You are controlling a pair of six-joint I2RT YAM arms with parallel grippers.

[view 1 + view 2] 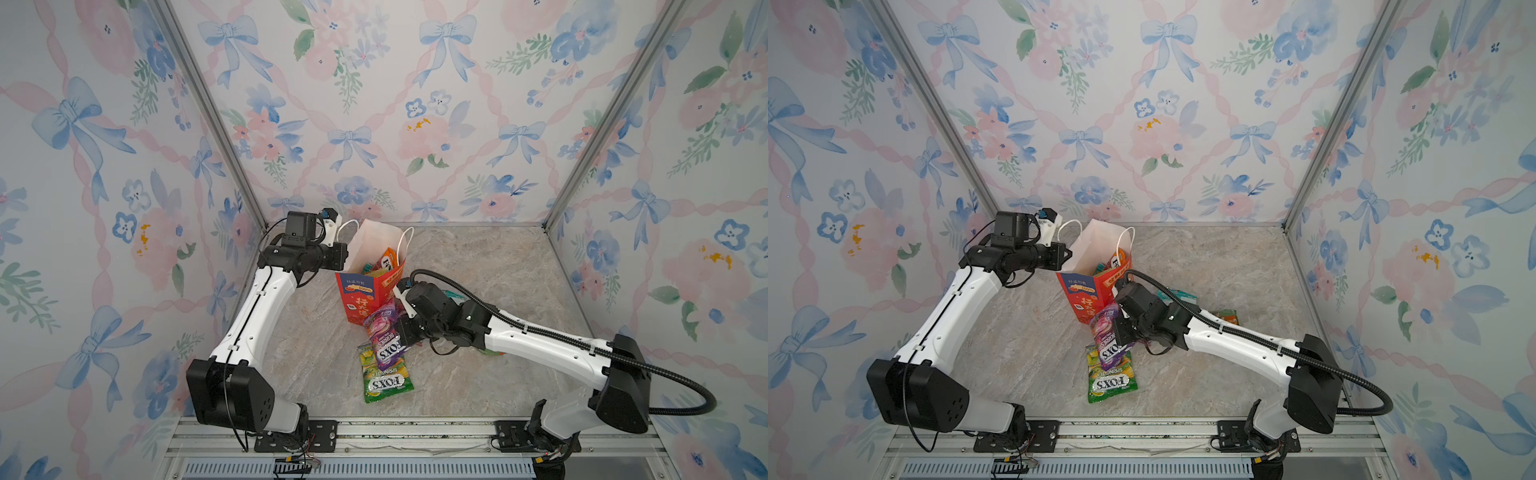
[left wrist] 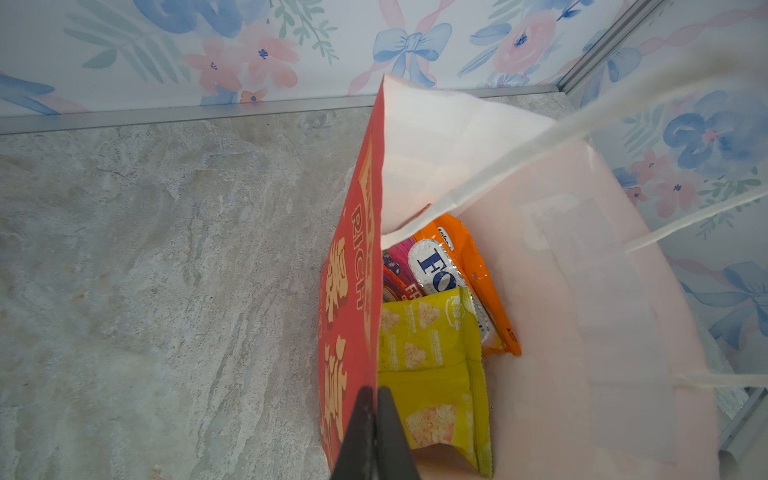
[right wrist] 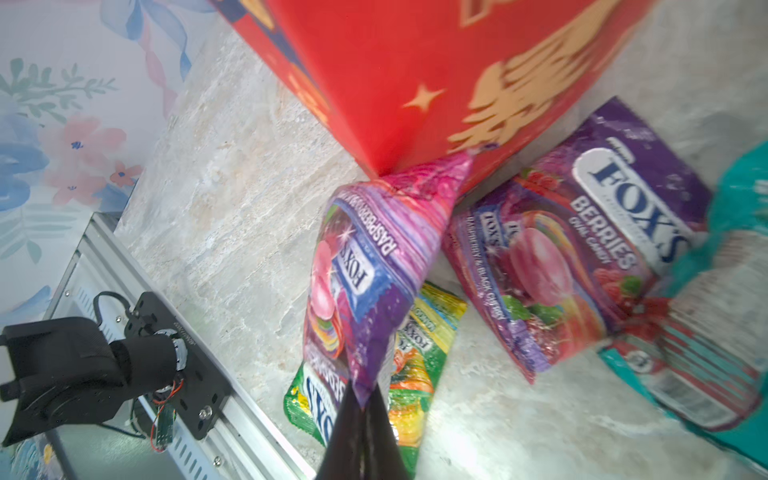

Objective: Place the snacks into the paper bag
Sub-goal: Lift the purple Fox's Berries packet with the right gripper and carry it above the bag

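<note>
The red-orange paper bag stands upright at the middle back, white inside. My left gripper is shut on its side wall at the rim. Inside lie a yellow packet, an orange FOX'S packet and a purple one. My right gripper is shut on a corner of a purple FOX'S packet, which hangs against the bag's lower corner. Under it a green FOX'S packet lies flat. Another purple packet and a teal one lie beside the bag.
A teal packet and an orange-green packet lie behind my right forearm. The bag's white cord handles stick up at the rim. Floral walls close three sides, and an aluminium rail runs along the front edge.
</note>
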